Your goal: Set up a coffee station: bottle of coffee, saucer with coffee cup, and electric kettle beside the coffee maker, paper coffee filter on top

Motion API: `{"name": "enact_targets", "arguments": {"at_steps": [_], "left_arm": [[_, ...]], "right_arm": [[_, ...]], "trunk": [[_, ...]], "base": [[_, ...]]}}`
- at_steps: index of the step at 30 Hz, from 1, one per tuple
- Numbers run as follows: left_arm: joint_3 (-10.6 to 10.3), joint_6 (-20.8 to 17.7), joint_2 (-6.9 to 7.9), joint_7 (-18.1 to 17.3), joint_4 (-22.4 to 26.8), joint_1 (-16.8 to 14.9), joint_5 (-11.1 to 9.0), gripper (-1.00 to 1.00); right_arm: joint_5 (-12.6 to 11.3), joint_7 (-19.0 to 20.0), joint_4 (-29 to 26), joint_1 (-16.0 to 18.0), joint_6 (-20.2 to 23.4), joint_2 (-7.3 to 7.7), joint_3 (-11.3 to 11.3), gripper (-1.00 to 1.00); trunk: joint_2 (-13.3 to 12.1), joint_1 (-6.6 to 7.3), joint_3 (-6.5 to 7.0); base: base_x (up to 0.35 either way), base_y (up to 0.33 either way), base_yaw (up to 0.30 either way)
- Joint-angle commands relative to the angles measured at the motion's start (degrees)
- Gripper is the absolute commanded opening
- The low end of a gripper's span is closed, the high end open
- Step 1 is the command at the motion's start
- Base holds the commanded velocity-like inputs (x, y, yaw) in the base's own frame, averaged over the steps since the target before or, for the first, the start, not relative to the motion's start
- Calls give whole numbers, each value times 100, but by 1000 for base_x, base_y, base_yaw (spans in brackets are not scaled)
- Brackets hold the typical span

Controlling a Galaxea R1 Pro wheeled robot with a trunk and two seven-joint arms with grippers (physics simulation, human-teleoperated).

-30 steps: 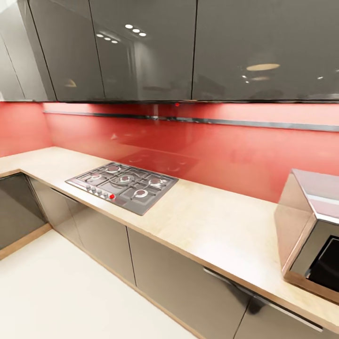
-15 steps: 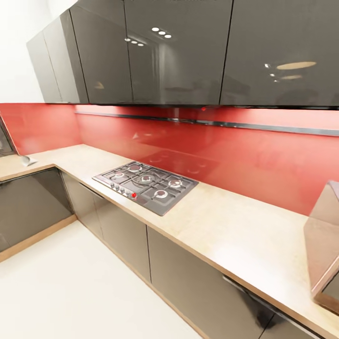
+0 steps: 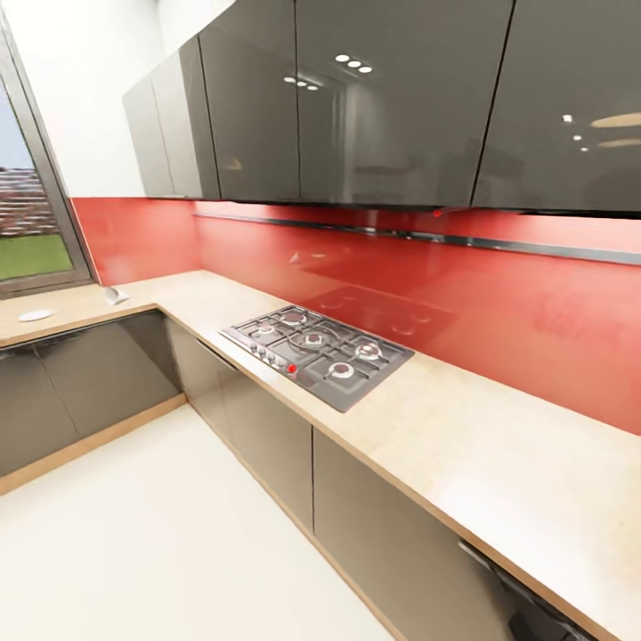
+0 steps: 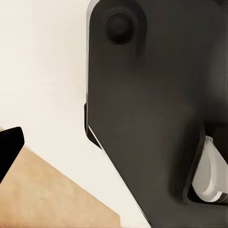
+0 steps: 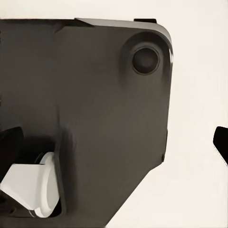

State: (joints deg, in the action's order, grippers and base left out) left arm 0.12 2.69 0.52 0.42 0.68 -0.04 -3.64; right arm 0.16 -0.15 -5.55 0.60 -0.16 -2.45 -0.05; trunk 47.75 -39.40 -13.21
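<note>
Light wood-grain kitchen countertop (image 3: 463, 436) carries what may be the saucer (image 3: 36, 314); grippers' state unclear.

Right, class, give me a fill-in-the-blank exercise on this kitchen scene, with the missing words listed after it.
1. The gas hob is set into the kitchen countertop, below a glossy ____ backsplash.
2. The hob's row of knobs includes one knob coloured ____.
3. The wall cabinets above the countertop have glossy ____ doors.
4. The saucer lies on the countertop below the ____.

Missing words: red; red; grey; window
</note>
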Motion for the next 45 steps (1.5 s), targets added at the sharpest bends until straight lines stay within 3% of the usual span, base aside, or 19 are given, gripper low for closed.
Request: {"name": "enact_targets", "arguments": {"at_steps": [1,45], "left_arm": [[-3,12,-2,4,2,-2,-39,100],[-3,12,0,5,2,-5,-37,100]], "right_arm": [[2,-2,-1,2,-2,-1,1,100],[2,-3,1,2,-2,-1,5,100]], "trunk": [[-36,22,12],[-1801,988,802]], "base": [[0,0,281],[0,0,281]]}}
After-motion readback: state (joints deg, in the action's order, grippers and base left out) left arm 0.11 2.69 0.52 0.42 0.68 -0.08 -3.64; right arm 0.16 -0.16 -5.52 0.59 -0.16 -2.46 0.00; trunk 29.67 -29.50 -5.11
